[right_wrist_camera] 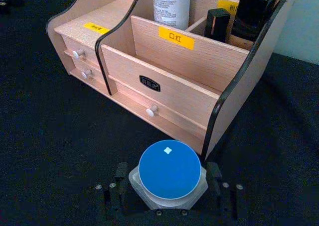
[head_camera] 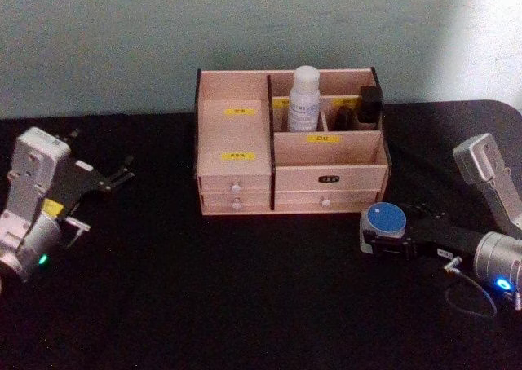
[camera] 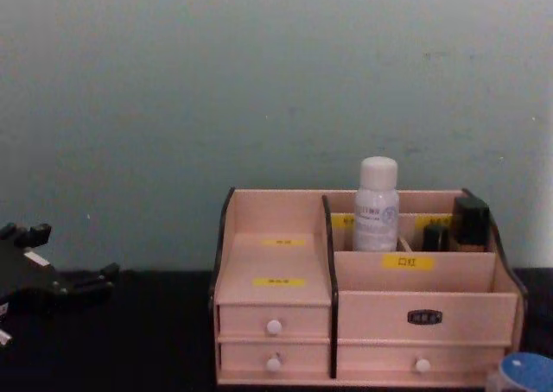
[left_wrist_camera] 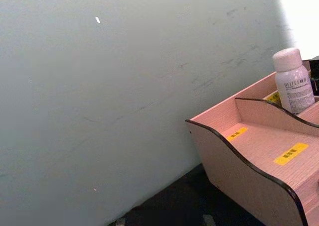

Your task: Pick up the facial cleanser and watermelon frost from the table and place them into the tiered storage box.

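Observation:
The tiered storage box (head_camera: pixel 245 170) stands at the middle back of the black table, its drawers facing me. A white bottle, the facial cleanser (head_camera: pixel 303 99), stands upright in a rear compartment, also in the left wrist view (left_wrist_camera: pixel 292 81) and the chest view (camera: pixel 377 204). The watermelon frost (head_camera: pixel 385 220), a small round jar with a blue lid, is just off the box's front right corner. My right gripper (head_camera: pixel 383 228) is open around it, a finger (right_wrist_camera: pixel 119 178) to each side of the jar (right_wrist_camera: pixel 169 169). My left gripper (head_camera: pixel 122 173) hovers open at the far left, holding nothing.
Two black containers (head_camera: pixel 364 107) stand in the box's rear right compartments. The black table (head_camera: pixel 204 288) stretches open in front of the box. A pale wall (camera: pixel 259 81) rises right behind the box.

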### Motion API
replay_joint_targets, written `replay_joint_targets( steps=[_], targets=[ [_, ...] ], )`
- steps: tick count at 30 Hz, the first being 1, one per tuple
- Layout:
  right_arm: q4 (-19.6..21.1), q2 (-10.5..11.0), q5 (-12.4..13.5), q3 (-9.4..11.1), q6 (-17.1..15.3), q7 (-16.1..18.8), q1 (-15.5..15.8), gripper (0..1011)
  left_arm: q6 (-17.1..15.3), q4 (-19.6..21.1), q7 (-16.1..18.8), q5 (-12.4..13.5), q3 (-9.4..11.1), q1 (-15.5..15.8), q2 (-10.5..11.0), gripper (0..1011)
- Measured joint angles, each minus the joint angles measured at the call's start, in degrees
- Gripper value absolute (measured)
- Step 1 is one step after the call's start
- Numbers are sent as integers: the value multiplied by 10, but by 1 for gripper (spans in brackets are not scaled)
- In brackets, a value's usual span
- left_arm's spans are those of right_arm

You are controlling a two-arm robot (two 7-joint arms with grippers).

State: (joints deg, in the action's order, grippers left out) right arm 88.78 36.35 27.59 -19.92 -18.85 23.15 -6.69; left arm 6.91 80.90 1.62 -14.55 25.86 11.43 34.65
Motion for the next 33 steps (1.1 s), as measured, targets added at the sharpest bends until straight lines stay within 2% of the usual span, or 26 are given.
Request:
replay_joint_targets(
  steps=[9,33],
  targets=[
    [-4,-6,1,4,2,-1,0,1000,0,0,0,0,0,0,0,1001],
    [-4,-4,2,4,3,-1,1,1000,0,0,0,0,0,0,0,1001]
  ],
)
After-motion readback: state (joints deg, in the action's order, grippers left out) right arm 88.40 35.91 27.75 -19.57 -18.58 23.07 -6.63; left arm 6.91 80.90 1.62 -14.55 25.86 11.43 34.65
